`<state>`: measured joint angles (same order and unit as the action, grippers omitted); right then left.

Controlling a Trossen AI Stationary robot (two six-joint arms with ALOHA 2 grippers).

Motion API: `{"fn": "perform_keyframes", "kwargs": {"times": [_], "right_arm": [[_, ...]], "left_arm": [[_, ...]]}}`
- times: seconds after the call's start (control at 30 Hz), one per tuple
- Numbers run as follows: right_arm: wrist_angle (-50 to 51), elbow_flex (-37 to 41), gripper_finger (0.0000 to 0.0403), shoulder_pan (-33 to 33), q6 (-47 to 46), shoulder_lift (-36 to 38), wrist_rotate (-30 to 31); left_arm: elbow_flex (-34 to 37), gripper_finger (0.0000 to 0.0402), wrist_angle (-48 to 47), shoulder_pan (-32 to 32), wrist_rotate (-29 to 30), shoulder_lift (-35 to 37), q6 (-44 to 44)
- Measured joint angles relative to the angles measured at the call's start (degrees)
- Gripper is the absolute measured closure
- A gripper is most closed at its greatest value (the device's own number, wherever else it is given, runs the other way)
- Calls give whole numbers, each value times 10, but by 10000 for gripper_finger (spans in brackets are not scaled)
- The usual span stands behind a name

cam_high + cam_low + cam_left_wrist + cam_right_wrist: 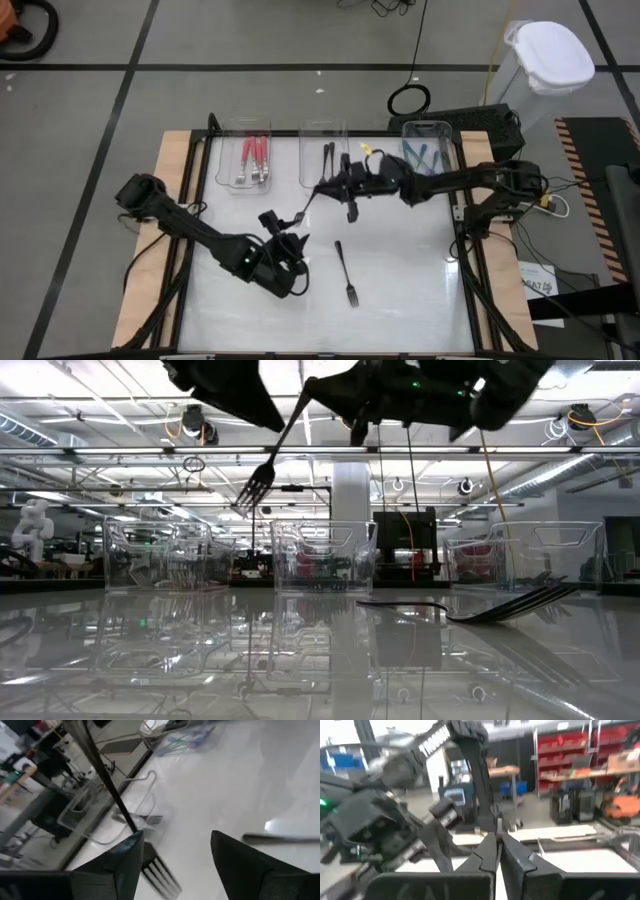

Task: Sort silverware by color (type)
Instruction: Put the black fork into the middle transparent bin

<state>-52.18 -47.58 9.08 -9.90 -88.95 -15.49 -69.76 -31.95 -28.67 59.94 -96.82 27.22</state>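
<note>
**Table** (400,300): white, glossy top. The high view alone gave the full layout.

**Left arm**: entered from the table's left edge. The left gripper (285,240) hung over the near-centre, and its own wrist view showed its fingers (125,855) spread wide, gripping nothing.

**Right arm**: reached in from the right edge, along the front of the trays. The right gripper (325,188) sat before the middle tray. Its wrist view showed the claw (497,842) pressed together. The high and low views showed it pinching a fork handle.

**Left tray** (228,150): clear, held red forks (252,158).

**Middle tray** (305,150): clear, held two black-handled forks (328,158).

**Right tray** (445,135): clear, held blue forks (420,158). The low view showed all three trays as clear boxes, their contents hard to tell.

**Held black fork** (305,208): in the air, handle end in the right gripper and tines slanting down toward the left gripper. The low view showed it clear of the table (262,475). The left wrist view showed its tine end (160,875) between the spread fingers, which the overhead view did not resolve.

**Loose black fork** (346,272): lay flat mid-table, well apart from the trays and near the left gripper. It was also seen in the low view (500,607).
</note>
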Motion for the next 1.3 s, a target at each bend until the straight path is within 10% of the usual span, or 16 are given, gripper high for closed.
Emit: {"fn": "perform_keyframes", "kwargs": {"times": [0.33,1.3], "right_arm": [[244,-132,400,48,109,0,-43],[285,-209,399,297,1,0,-312]], "left_arm": [[0,171,-120,0,1,25,-6],[138,226,50,-2,-93,86,-3]]}}
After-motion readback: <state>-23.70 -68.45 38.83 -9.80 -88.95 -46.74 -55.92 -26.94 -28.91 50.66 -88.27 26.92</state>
